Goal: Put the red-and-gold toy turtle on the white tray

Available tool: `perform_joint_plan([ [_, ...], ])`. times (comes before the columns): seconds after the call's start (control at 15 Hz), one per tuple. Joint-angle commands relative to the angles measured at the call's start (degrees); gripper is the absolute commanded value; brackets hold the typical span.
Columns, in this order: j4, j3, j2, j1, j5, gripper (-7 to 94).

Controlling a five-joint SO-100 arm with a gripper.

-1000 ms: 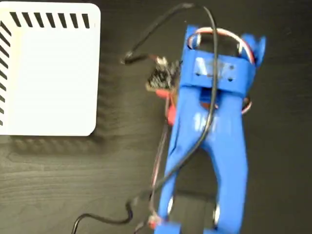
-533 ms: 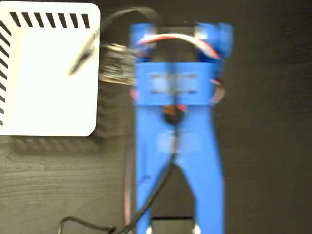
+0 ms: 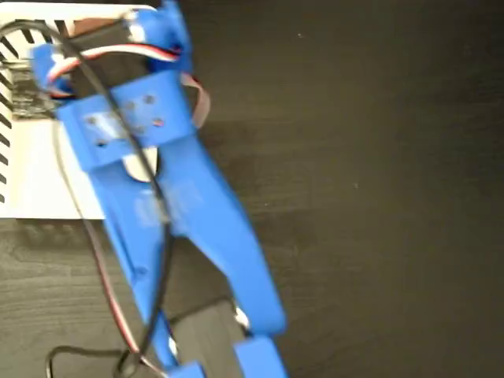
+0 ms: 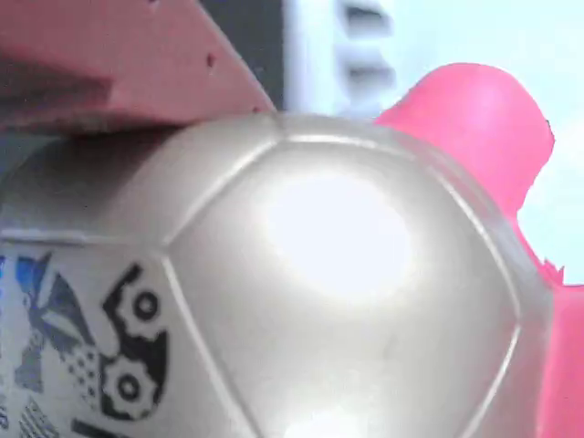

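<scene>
On dark wood-grain table (image 3: 378, 157), white tray (image 3: 31, 189).

Domed turtle shell (image 4: 347, 301): glossy, smooth, strong glare; its pink-red head (image 4: 474, 119) looks soft and matt. Blue arm (image 3: 181, 213): smooth plastic. Dark table (image 3: 378, 157): matt woodgrain.

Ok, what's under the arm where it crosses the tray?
The white tray shows left of the blue arm. The wrist view shows the turtle against a finger; overhead, it is hidden.
</scene>
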Motion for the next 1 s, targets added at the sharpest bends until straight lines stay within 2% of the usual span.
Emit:
perform_joint_plan([
  [0.0, -2.55, -9.67, -2.11, -3.43, -8.96, 0],
  [0.2, -2.55, -13.71, -8.53, -5.01, -14.24, 0],
  [0.73, -2.64, -15.12, -18.11, -4.75, -18.02, 1],
  [0.93, -2.64, -16.26, -19.25, -5.89, -18.02, 14],
])
